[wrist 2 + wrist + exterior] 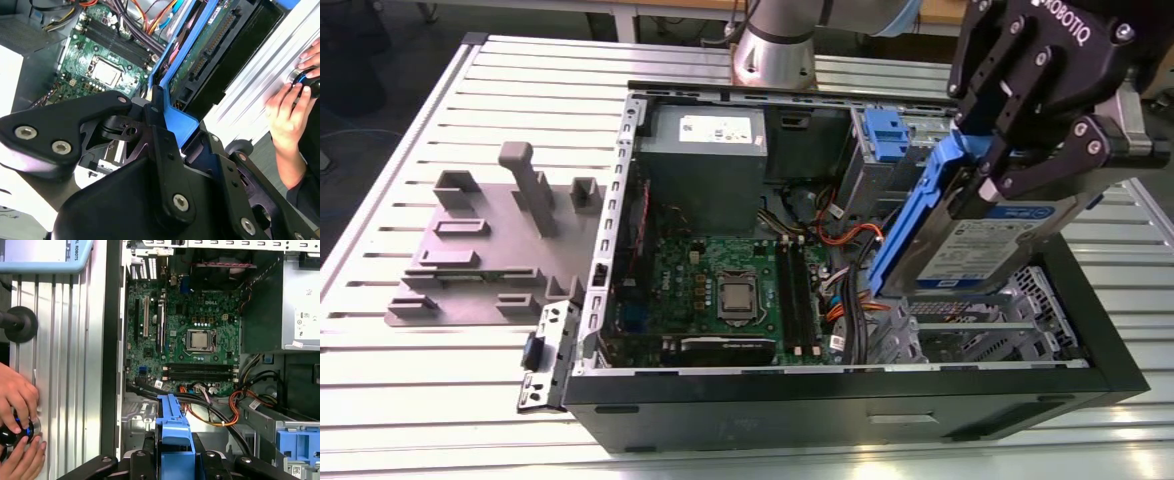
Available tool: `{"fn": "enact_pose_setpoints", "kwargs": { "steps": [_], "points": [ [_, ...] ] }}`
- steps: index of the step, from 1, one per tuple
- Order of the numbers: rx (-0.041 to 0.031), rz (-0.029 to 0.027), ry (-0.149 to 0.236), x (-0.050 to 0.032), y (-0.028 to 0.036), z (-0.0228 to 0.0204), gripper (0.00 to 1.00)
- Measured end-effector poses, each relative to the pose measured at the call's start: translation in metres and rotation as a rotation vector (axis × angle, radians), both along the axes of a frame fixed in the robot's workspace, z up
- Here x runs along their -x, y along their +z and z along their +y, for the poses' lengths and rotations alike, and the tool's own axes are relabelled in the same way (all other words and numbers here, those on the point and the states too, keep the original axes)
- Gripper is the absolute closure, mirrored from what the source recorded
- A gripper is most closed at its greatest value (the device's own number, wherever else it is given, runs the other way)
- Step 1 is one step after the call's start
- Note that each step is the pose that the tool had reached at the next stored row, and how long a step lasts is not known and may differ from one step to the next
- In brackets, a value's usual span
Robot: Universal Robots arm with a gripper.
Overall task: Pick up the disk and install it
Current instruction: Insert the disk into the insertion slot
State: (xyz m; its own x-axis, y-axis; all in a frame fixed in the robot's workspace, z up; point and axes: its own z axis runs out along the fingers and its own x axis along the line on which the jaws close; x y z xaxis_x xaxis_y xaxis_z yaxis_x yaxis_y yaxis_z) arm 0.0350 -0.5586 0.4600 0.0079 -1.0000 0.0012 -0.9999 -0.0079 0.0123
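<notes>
The gripper (1051,172) has its jaws clamped on the blue side rails of the disk (985,250), holding it tilted on edge in the air over the open computer case (854,405) that lies on the ribbed metal table (440,390). In the exterior view the disk hangs at the case's right end, its lower edge just above the metal drive cage (974,330) and beside the green motherboard (720,290). In the first wrist view a person's hands hold a black knob beside the case.
</notes>
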Motion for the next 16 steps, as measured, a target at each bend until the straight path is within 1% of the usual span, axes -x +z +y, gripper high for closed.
{"fn": "enact_pose_setpoints", "kwargs": {
  "steps": [5, 8, 16],
  "points": [
    [0.0, 0.002, 0.0, -0.0115, -0.0016, -0.0002, 0.64],
    [0.0, 0.0028, 0.0, -0.0169, -0.0024, -0.0003, 0.64],
    [0.0, 0.0028, 0.0, -0.0178, -0.0028, -0.0004, 0.64]
  ]
}}
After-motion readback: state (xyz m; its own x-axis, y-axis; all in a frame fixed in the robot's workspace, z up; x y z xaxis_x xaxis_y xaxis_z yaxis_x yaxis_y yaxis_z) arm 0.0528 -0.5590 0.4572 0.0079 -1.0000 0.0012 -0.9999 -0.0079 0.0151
